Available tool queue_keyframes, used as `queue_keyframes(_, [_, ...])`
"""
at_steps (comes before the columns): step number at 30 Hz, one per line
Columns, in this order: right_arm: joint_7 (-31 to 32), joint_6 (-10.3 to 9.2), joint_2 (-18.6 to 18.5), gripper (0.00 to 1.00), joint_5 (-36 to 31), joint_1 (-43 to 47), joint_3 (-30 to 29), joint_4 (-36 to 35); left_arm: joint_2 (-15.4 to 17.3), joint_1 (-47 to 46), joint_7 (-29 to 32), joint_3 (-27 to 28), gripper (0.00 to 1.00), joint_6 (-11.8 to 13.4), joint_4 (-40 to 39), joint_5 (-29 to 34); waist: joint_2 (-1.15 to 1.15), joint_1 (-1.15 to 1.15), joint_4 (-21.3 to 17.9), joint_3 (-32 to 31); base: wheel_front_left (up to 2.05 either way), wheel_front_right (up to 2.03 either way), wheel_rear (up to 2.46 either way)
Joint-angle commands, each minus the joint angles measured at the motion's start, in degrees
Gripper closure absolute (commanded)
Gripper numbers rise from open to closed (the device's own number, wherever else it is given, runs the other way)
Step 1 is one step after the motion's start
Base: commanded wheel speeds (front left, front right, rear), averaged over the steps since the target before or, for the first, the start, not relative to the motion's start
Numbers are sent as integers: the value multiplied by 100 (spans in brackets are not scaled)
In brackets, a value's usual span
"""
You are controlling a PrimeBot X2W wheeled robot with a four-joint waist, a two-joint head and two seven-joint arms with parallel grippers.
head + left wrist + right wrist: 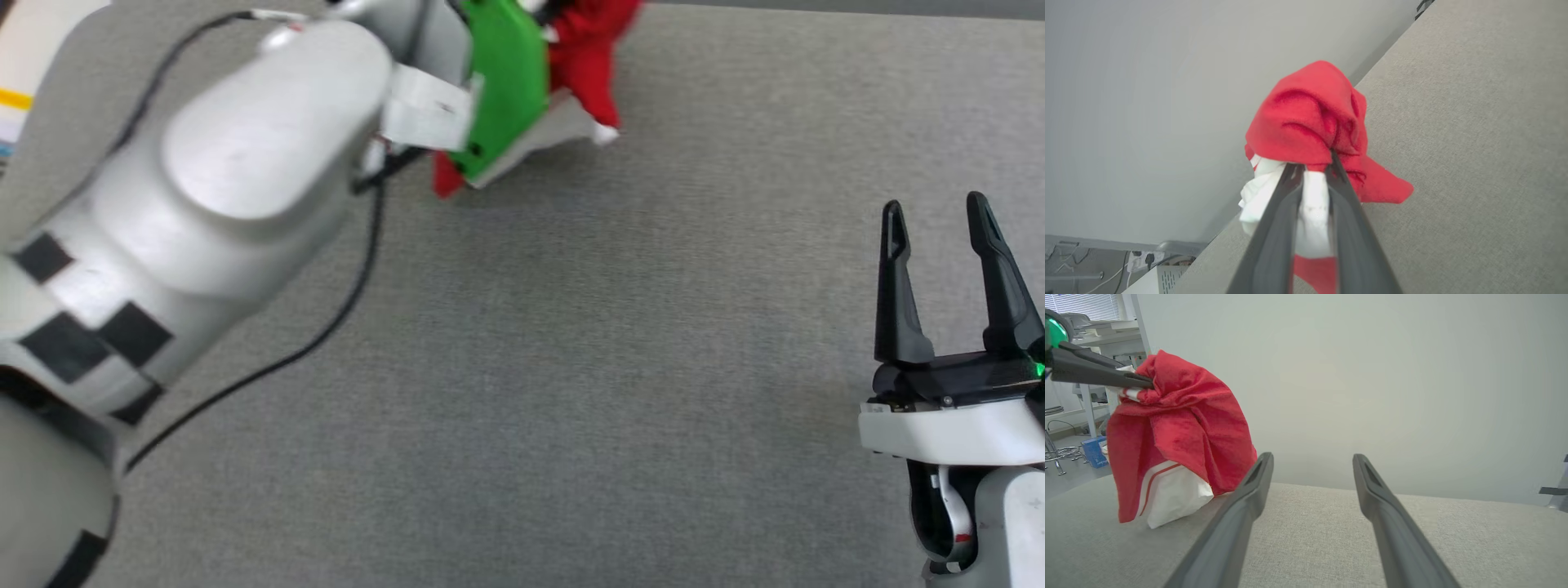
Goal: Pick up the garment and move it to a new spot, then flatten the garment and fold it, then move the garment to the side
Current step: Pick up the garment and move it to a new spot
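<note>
The red garment with white sleeve parts hangs bunched at the top of the head view, partly hidden behind my left arm's green wrist cover. My left gripper is shut on the garment, pinching red and white cloth between its fingertips. From the right wrist view the garment dangles from the left gripper, its lower white sleeve touching the grey table. My right gripper stands open at the right, apart from the cloth, with nothing between its fingers.
A grey fabric-covered table spreads under both arms. My left forearm with its black cable crosses the left side. Beyond the table's far edge are a pale wall, shelving and a power strip on the floor.
</note>
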Motion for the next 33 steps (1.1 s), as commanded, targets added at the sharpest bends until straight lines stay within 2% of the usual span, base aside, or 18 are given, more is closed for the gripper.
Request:
queue_keyframes(1, [-34,-5,-6,0,69,17,-37,-8,-179,89,-59,-62,100,-13,-4,74,0,0,-355,34,0,0,0])
queue_keyframes(8, [-34,-5,-5,0,226,-14,-213,1,-1177,880,7,-195,100,-13,17,433,0,0,-726,213,0,0,0])
queue_keyframes(12, [-34,-5,-5,0,268,-46,-263,23,-1616,1582,224,-198,100,-13,-40,799,0,0,-849,317,0,0,0])
queue_keyframes(20, [-34,-5,-4,0,292,-107,-244,79,-1919,2946,939,-199,100,-13,-430,1681,0,0,-977,437,0,0,0])
queue_keyframes(23, [-34,-5,-4,0,294,-112,-244,112,-1955,3274,1105,-199,100,-13,-582,1796,0,0,-970,434,0,0,0])
queue_keyframes(25, [-34,-5,-4,0,284,-98,-256,146,-1968,3365,1000,-200,100,-13,-611,1738,0,0,-936,392,0,0,0])
queue_keyframes(26, [-34,-5,-4,0,268,-26,-294,192,-1981,3218,396,-200,0,-13,-496,1957,0,0,-824,236,0,0,0])
queue_keyframes(30, [-34,-5,-4,0,223,114,-322,251,-1998,2895,-861,-175,0,-13,-30,1971,0,0,-642,-78,0,0,0])
queue_keyframes(33, [-34,-5,-4,0,200,241,-305,287,-2008,2811,-1632,81,0,66,303,1898,0,0,-528,-335,0,0,0])
